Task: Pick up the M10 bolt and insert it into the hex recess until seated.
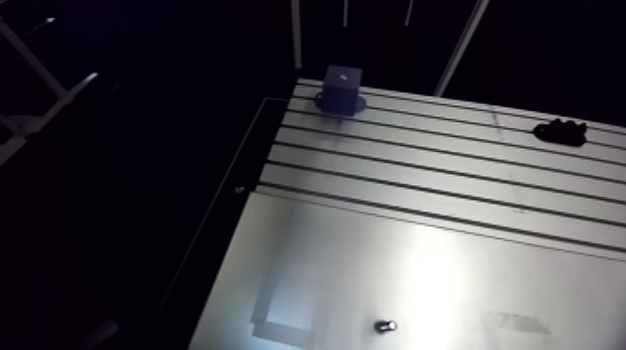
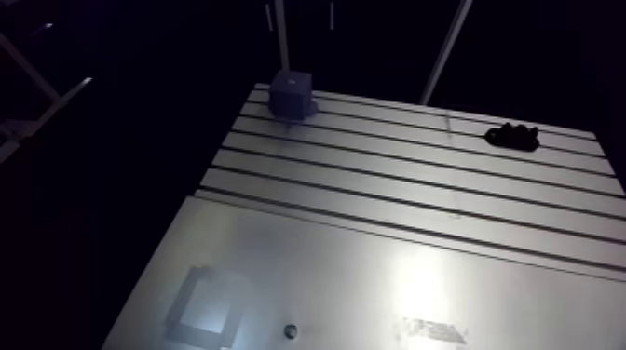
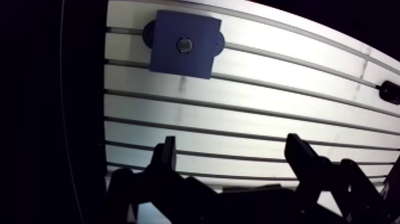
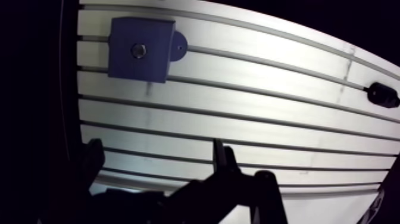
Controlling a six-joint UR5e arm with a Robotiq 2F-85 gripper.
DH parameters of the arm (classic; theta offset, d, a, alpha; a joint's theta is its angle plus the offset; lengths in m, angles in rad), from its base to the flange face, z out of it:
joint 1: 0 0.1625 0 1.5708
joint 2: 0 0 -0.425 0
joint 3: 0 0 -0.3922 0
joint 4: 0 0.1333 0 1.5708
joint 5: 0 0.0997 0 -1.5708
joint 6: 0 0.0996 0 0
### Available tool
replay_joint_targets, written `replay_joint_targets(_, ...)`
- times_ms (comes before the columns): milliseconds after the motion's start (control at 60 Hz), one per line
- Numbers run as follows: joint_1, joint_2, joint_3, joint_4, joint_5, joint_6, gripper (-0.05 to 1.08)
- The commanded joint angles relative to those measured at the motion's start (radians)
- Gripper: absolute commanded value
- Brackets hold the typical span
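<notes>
A blue block [image 3: 181, 44] stands at the far left corner of the slotted table [image 3: 250, 113], well ahead of my gripper [image 3: 233, 154]. In the middle of the block's top face sits a small round grey metal shape [image 3: 184, 43]; I cannot tell whether it is a bolt or the bare recess. The gripper is open, its two dark fingers [image 3: 168, 156] wide apart over the slots with nothing between them. The arm view shows the same block [image 1: 341, 88] at the table's far corner, and no gripper.
A long, low black part with a knobbly top lies on the far right of the table, also visible in the arm view [image 1: 561, 132]. A small shiny round thing [image 1: 385, 326] sits on the smooth plate [image 1: 419, 270] at the near side. The table's left edge drops into darkness.
</notes>
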Motion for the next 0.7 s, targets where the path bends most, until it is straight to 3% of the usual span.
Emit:
replay_joint_targets(17,-0.141,-0.248,0.110,0.096,0.000,-0.053,0.01)
replay_joint_targets(300,-0.265,-0.420,0.184,0.119,0.003,-0.106,0.01)
replay_joint_targets(500,-0.291,-0.469,0.202,0.160,0.008,-0.117,0.01)
replay_joint_targets(700,-0.291,-0.475,0.196,0.180,0.012,-0.117,0.01)
